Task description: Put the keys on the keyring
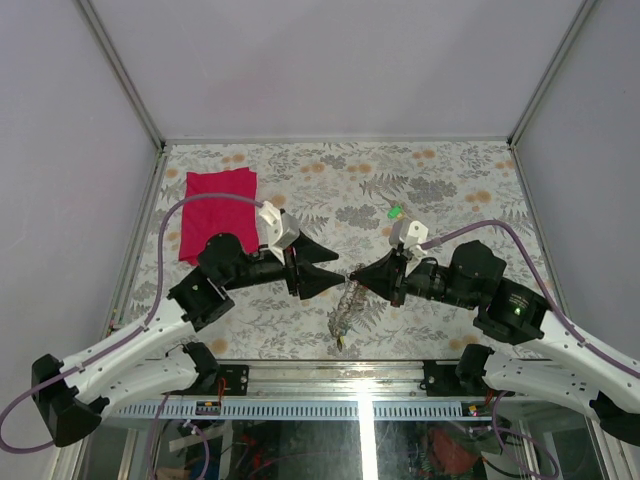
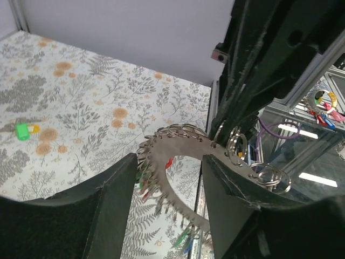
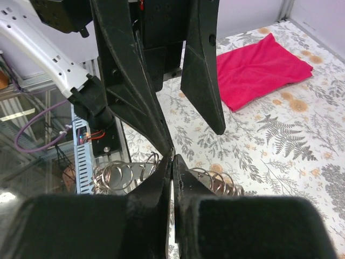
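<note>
1. While the keyring [image 2: 183, 147] hung in the air between the two arms, above the near part of the tabletop [image 2: 81, 97], its flat grey band was already fringed with keys [image 2: 144, 181]. Silver blades ran round the rim, and red and green heads showed low on one side.
2. Small wire split rings [image 2: 237, 145] also sat on the band, just beside the spot where it was pinched.
3. The right tool [image 3: 172, 162] was closed flat on the rim of the keyring with no gap between its jaws. It appeared to be carrying the ring alone.
4. The left tool [image 2: 170, 159] stood about half wide, with one finger on each side of the ring. Whether its pads touched the metal could not be told, and no key showed between them.
5. One green-headed key [image 1: 396, 212], with a small yellow loop on it, lay loose on the tabletop, well apart from the ring and beyond the right arm.
6. A red cloth [image 3: 259, 67] lay flat at the far left of the tabletop, away from the ring.
7. By my judgement the task was mostly done, since many keys were on the ring. At least the green-headed key was left to be picked up and threaded on. Whether other loose keys lay hidden under the arms could not be told.
</note>
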Action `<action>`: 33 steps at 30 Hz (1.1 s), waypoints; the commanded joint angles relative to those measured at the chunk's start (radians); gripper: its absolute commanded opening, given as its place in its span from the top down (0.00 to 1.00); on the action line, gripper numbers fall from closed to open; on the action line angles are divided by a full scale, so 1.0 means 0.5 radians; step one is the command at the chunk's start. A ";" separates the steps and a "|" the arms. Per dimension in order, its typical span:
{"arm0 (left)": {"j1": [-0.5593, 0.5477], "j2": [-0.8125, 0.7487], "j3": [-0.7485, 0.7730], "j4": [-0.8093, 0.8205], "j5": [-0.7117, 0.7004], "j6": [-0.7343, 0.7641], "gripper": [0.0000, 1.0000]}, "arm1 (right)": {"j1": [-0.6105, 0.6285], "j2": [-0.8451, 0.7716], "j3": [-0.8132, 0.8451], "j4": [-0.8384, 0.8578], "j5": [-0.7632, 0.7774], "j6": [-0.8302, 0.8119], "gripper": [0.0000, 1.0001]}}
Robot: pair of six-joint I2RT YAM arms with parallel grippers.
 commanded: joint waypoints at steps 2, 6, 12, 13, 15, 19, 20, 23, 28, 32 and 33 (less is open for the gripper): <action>-0.017 -0.145 -0.065 0.308 0.119 0.155 0.48 | 0.012 -0.040 0.014 0.325 -0.182 0.024 1.00; -0.017 -0.208 -0.058 0.298 0.176 0.186 0.48 | 0.012 -0.054 0.012 0.376 -0.301 0.011 1.00; -0.018 -0.190 -0.004 0.302 0.267 0.159 0.50 | 0.012 -0.034 0.032 0.423 -0.438 -0.006 1.00; -0.018 -0.179 0.003 0.301 0.277 0.159 0.51 | 0.012 -0.029 0.036 0.426 -0.457 -0.008 1.00; -0.017 -0.163 0.014 0.295 0.287 0.159 0.53 | 0.012 -0.015 0.047 0.424 -0.487 -0.015 1.00; -0.019 -0.139 0.036 0.291 0.332 0.139 0.57 | 0.013 0.001 0.058 0.414 -0.500 -0.023 1.00; -0.016 -0.134 0.040 0.294 0.340 0.135 0.58 | 0.012 0.001 0.058 0.412 -0.493 -0.027 1.00; -0.019 -0.129 0.051 0.298 0.372 0.120 0.58 | 0.012 -0.001 0.056 0.403 -0.477 -0.036 1.00; -0.018 -0.157 0.052 0.285 0.362 0.121 0.57 | 0.012 -0.019 0.055 0.386 -0.454 -0.052 1.00; -0.018 -0.187 0.053 0.267 0.348 0.126 0.57 | 0.014 -0.040 0.053 0.365 -0.427 -0.066 1.00; -0.017 -0.191 0.058 0.266 0.349 0.123 0.57 | 0.012 -0.042 0.053 0.360 -0.421 -0.072 1.00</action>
